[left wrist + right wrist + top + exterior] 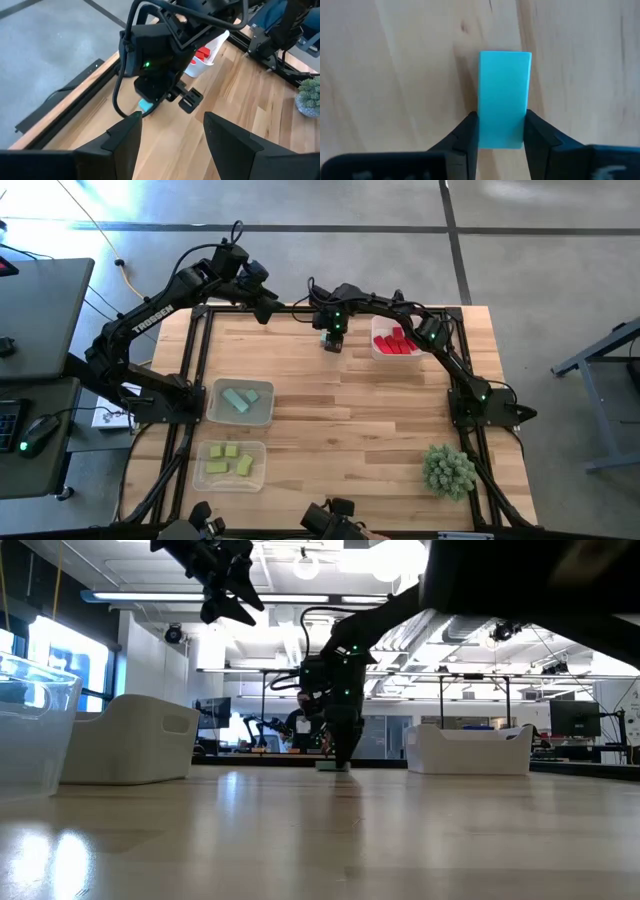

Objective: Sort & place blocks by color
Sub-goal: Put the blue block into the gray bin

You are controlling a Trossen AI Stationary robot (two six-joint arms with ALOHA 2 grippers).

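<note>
A teal bar block [503,95] lies flat on the wooden table near its far edge, also seen as a teal bit [145,105] under the right arm. My right gripper [332,345] points straight down over it, its fingers closed against the bar's two long sides. My left gripper [268,310] hangs open high above the table's far left part, holding nothing. Red blocks [397,342] lie in a tray at the far right, teal blocks [240,399] in a tray at the left, and yellow-green blocks [230,460] in a tray at the near left. My right gripper pinches the teal bar between its two fingers [465,135], on the two long sides near one end [482,127]. The fingers come from above, pointing down, and lie across the bar. The bar lies flat with its underside on the table.
Three trays stand on the table: one at the far right [378,350], one at the left [262,416], one at the near left [255,476]. A spiky green plant ball [448,470] sits at the near right. The middle of the table is bare wood.
</note>
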